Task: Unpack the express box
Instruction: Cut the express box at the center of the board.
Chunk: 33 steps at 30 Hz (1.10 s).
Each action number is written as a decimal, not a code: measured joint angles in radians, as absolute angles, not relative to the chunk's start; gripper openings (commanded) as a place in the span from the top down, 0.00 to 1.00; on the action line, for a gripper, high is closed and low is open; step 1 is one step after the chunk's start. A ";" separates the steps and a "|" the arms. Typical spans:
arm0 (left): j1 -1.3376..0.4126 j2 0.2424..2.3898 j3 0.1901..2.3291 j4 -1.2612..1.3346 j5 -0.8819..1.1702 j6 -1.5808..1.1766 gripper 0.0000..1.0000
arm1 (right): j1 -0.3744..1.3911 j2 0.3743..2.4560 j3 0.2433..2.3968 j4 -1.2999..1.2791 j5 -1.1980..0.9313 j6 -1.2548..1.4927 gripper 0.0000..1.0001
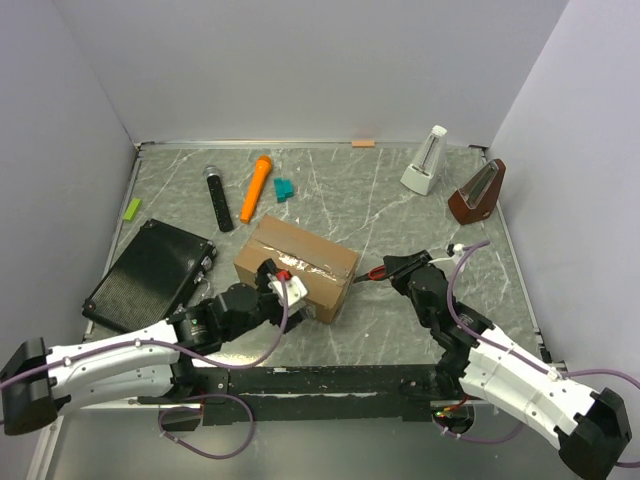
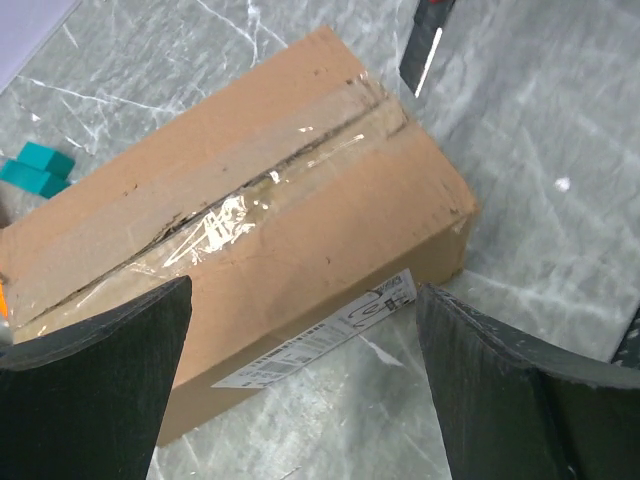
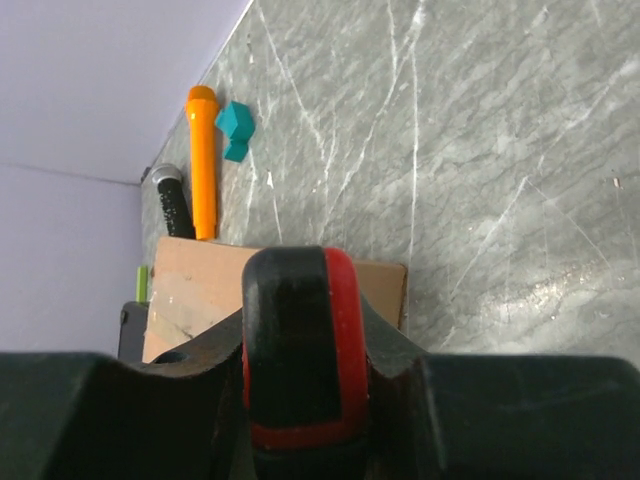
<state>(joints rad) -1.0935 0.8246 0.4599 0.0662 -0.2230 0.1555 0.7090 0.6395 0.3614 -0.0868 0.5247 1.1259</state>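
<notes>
The left arm reaches from the near left corner across to the middle of the table (image 1: 420, 215). Its wrist is bent down over the near long side of the express box (image 1: 297, 262). The left gripper (image 1: 281, 286) has its two dark fingers (image 2: 100, 390) spread wide, with nothing between them but the view of the carton below. I can't tell whether either pad touches the cardboard.

The right arm comes in from the near right, its forearm angled toward the box's right end. The right gripper (image 1: 392, 268) is pinched tight on a red-and-black tool (image 3: 298, 350), perhaps a utility knife, though the blade end is too small to make out. The tool's tip points at the box's right end, just beside it.

The express box lies in the middle of the table, turned at an angle, with its flaps down. It is plain brown corrugated cardboard. A crinkled strip of clear tape runs along the top seam, where a dark gap shows in places. A white printed label sits on the near long side.

A flat black ribbed case (image 1: 150, 272) lies to the left of the box. Farther back are an orange cylinder (image 1: 256, 188) and a teal block (image 1: 284, 189).
</notes>
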 measured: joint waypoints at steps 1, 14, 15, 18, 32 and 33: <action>-1.114 0.838 0.455 0.076 -0.243 0.174 0.03 | 0.709 0.646 0.361 -0.086 0.527 1.131 1.00; -1.300 1.215 0.421 0.398 -0.457 0.409 0.03 | 0.709 0.622 0.357 -0.087 0.529 1.109 1.00; -1.300 1.263 0.421 0.430 -0.473 0.428 0.03 | 0.709 0.616 0.355 -0.083 0.529 1.102 1.00; -1.300 1.350 0.432 0.500 -0.508 0.461 0.02 | 0.707 0.609 0.353 -0.073 0.530 1.079 1.00; -1.223 1.527 0.590 0.653 -0.510 0.448 0.01 | 0.702 0.632 0.352 0.058 0.632 0.974 1.00; -1.215 1.531 0.596 0.656 -0.508 0.443 0.01 | 0.700 0.641 0.351 0.073 0.648 0.973 1.00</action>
<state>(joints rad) -1.2152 1.5307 0.5961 0.6556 -0.5083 0.4435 0.6998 0.6407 0.3511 0.0731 0.6476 0.9726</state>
